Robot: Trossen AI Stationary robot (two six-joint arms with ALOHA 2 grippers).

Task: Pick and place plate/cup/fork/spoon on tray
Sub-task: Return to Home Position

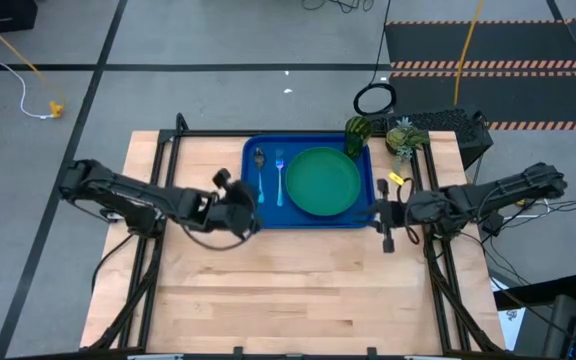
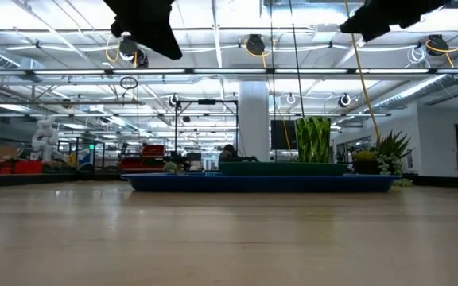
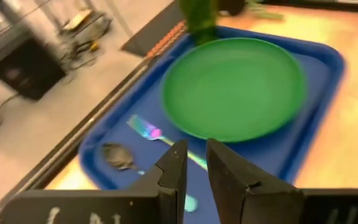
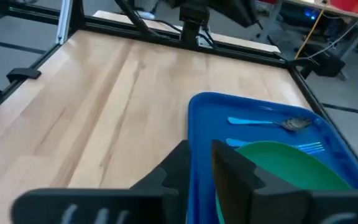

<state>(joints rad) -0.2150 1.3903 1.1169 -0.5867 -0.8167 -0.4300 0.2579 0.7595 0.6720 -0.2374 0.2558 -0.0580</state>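
Observation:
The blue tray lies at the table's far middle. In it lie the green plate, the light blue fork and the spoon, side by side left of the plate. The green cup stands upright at the tray's far right corner. My left gripper hovers above the tray's near left corner, with a narrow gap between its fingers and nothing in it. My right gripper hangs just off the tray's right edge, also narrowly open and holding nothing.
A small pot of green succulents stands on the table just right of the cup. A black metal frame runs along the table's edges. The near half of the wooden table is bare board.

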